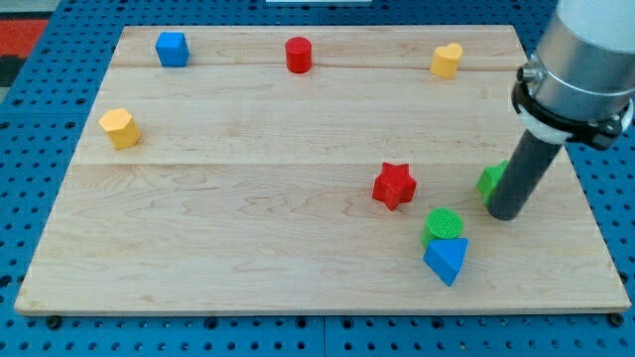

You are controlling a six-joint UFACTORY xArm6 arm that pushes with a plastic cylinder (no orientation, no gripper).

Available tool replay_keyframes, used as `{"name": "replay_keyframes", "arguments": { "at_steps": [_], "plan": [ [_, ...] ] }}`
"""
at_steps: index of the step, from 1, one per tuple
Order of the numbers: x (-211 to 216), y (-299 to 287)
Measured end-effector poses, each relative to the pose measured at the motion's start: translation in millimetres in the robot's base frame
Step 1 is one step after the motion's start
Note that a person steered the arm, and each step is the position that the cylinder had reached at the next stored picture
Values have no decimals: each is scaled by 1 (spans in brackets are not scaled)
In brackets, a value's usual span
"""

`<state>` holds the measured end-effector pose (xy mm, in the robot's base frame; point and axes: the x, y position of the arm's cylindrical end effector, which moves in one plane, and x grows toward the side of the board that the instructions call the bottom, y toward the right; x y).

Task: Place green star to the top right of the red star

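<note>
The red star [394, 185] lies right of the board's middle. The green star [490, 180] lies to its right, mostly hidden behind my rod, so only its left part shows. My tip [504, 212] rests on the board at the green star's right and bottom side, touching or almost touching it.
A green cylinder [443, 226] and a blue triangle [446, 259] lie below the red star's right. A blue cube [172, 49], red cylinder [299, 55] and yellow heart [446, 60] line the board's top. A yellow hexagon [119, 128] is at the left. The wooden board [248, 198] edge lies near my tip's right.
</note>
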<state>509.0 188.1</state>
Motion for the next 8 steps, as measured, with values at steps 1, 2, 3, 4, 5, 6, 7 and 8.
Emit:
{"name": "replay_keyframes", "arguments": {
  "at_steps": [1, 2, 3, 4, 5, 6, 7, 8],
  "plan": [
    [-25, -3],
    [-59, 1],
    [-73, 12],
    [-60, 23],
    [-56, 46],
    [-65, 60],
    [-75, 60],
    [-91, 59]
  ]
}}
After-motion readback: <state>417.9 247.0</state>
